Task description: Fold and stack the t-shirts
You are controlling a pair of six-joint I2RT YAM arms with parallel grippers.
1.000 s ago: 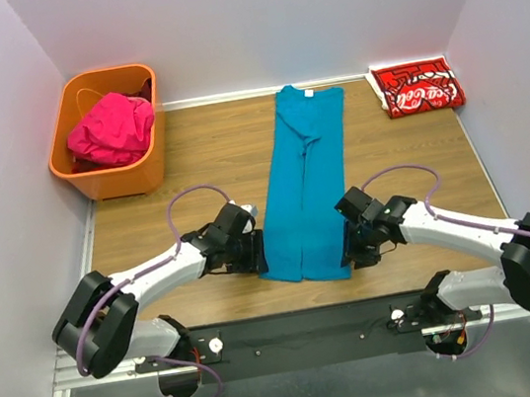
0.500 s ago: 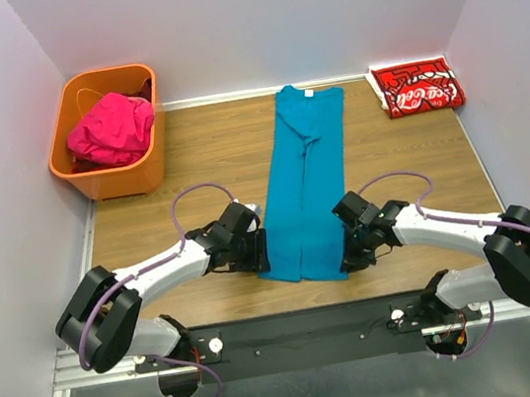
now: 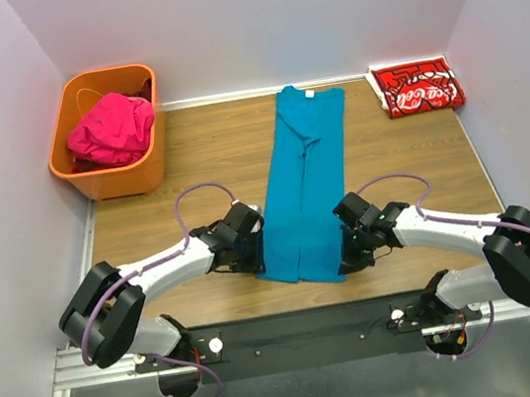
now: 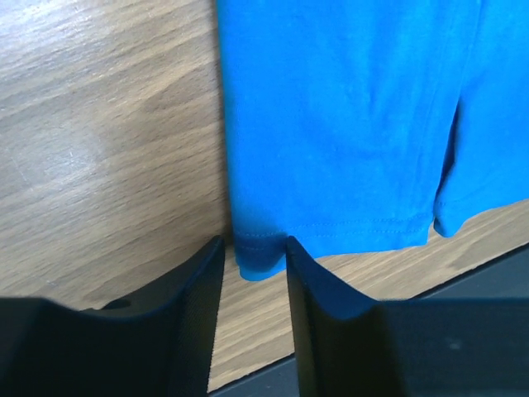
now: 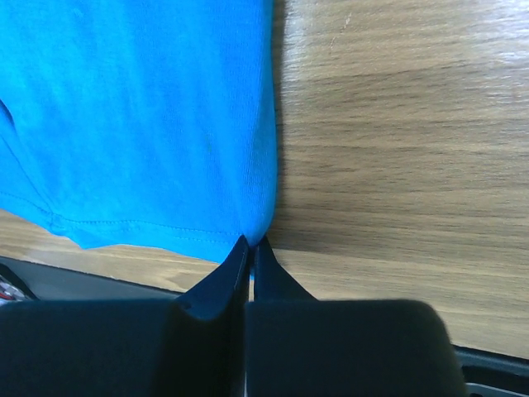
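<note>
1. Top external view: the teal t-shirt (image 3: 305,183) lay flat as a long narrow strip down the middle of the table (image 3: 199,158). Its collar was toward the far edge and its hem close to the near edge. Both sides looked folded in lengthwise, with no sleeve sticking out.
2. The red t-shirt (image 3: 417,87) sat as a compact folded rectangle in the far right corner of the table, well apart from the teal one.
3. The pink t-shirt (image 3: 112,128) was bunched up, unfolded, inside the orange basket (image 3: 113,179) at the far left corner.
4. The right gripper (image 5: 250,241) was at the hem's right corner. In the right wrist view its fingers were clenched together, and the cloth corner ran in between the tips. I judged that corner pinched.
5. The left gripper (image 4: 254,244) was at the hem's left corner. In the left wrist view its jaws stood apart on either side of the corner, low over the wood. Cloth lay in the gap but was not clamped.
6. Progress, as a judgement: one shirt was finished (red). The teal one was partway, with the lengthwise folds in and the crosswise fold from hem toward collar not yet made. After that it needed stacking with the red. The pink shirt had not been started.
</note>
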